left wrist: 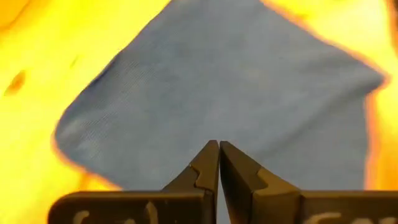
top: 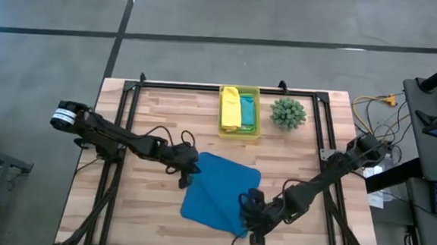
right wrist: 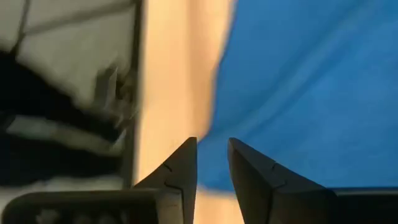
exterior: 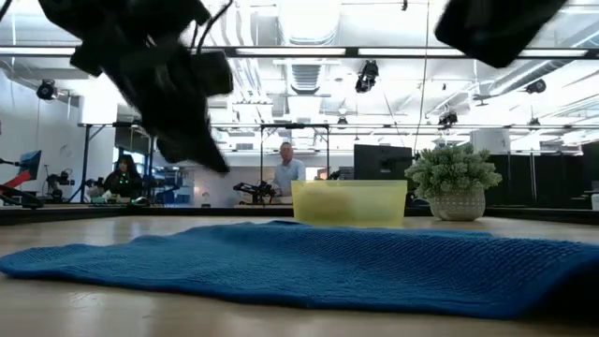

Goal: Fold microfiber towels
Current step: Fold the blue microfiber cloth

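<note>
High view shows the left gripper (top: pixel 186 174) shut and empty at the blue towel's (top: pixel 218 192) left edge, the towel flat and unfolded just nearer than the bin (top: pixel 238 130), where the yellow towel (top: pixel 231 108) and teal towel (top: pixel 247 110) lie, and the right gripper (top: pixel 252 216) slightly parted, empty, at its near corner.

royal blue towel (top: pixel 218 187); yellow towel (top: pixel 230 108) and perhaps teal towel (top: pixel 247 109).

Two dark, slender jointed arms, each trailing looped black cable along its links. The left arm (top: pixel 119 137) carries a white-banded cylindrical joint near its base. Left gripper (left wrist: pixel 218 163) and right gripper (right wrist: pixel 212 160): black, wedge-shaped, notched fingers.
</note>
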Robot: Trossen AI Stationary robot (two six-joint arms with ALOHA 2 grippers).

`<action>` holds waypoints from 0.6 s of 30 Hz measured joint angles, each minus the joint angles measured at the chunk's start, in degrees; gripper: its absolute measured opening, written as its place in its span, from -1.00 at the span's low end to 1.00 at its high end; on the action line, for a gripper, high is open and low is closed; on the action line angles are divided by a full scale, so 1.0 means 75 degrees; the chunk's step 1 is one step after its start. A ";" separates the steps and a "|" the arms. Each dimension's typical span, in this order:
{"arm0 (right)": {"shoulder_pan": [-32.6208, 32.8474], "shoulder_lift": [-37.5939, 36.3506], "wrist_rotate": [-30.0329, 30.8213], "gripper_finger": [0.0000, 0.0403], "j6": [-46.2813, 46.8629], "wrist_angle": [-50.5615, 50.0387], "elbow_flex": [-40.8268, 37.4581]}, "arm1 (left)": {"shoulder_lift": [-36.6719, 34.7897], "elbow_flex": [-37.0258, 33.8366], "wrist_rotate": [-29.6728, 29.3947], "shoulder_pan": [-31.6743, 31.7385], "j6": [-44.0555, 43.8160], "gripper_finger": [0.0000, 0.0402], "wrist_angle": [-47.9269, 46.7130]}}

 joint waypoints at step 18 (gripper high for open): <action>-0.2460 -0.0154 0.1080 -0.96 0.2146 0.1644 -0.3063 | 0.1621 0.0147 0.1471 -0.1195 -0.0348 -1.00 0.0557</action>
